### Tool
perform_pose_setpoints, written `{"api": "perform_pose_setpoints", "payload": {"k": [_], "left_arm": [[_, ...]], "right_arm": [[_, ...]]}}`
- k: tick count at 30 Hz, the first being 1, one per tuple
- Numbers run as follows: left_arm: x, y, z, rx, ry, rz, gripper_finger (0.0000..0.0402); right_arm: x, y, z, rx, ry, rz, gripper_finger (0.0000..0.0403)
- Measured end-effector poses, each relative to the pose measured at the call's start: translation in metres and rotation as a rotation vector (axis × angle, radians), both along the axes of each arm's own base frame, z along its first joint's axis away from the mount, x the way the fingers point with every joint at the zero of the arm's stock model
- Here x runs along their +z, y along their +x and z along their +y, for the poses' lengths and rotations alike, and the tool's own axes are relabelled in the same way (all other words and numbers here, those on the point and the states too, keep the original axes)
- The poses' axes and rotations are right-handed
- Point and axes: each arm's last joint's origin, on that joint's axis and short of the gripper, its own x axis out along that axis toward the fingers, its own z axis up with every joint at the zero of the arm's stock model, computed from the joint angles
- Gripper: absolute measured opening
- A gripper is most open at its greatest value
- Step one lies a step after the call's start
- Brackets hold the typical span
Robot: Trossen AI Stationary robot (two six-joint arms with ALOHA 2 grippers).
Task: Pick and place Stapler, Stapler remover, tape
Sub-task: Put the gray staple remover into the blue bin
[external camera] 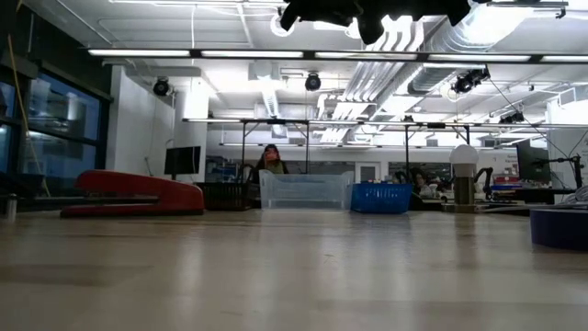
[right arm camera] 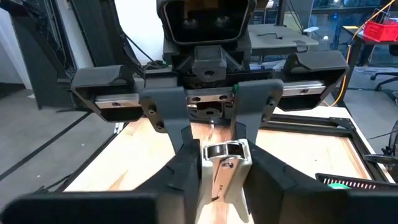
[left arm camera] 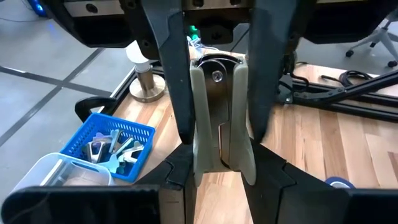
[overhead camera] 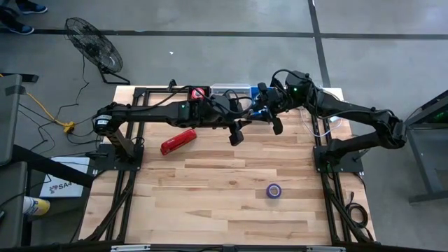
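Both tools (left arm camera: 219,146) (right arm camera: 217,171) clamp one staple remover (left arm camera: 217,118) — midair.

A white sheet (overhead camera: 61,183) on the floor at nine o'clock of the table (overhead camera: 224,203) shows the letters "SA"; nothing else is legible.

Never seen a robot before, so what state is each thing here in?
staple remover: held up between both grippers
left gripper: jaws shut on staple remover
right gripper: jaws shut on staple remover
stapler: closed, lying on table
tape roll: lying flat, untouched
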Motion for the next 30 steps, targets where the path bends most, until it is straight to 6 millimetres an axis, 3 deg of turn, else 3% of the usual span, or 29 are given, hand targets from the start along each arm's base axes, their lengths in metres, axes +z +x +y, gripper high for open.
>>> {"api": "perform_pose_setpoints", "payload": {"k": [3, 12, 21, 30], "left_arm": [[0.0003, 0.0002, -0.0002, -0.004, 0.002, -0.003, 0.0091], [0.0015, 0.0008, -0.0005, -0.017, -0.006, -0.018, 0.0092], [0.0022, 0.0013, -0.0005, -0.016, -0.013, -0.029, 0.0187], [-0.0034, -0.0054, 0.0007, 0.015, 0.017, 0.07, 0.0202]], "right_arm": [[-0.0003, -0.0001, 0.0, 0.004, -0.001, 0.002, 0.0076], [-0.0001, -0.0003, 0.0001, 0.003, 0.004, 0.004, 0.0076], [-0.0005, -0.0002, -0.0006, -0.021, 0.008, 0.011, 0.0076], [-0.0042, -0.0001, -0.0033, -0.127, 0.002, 0.053, 0.0076]]}}
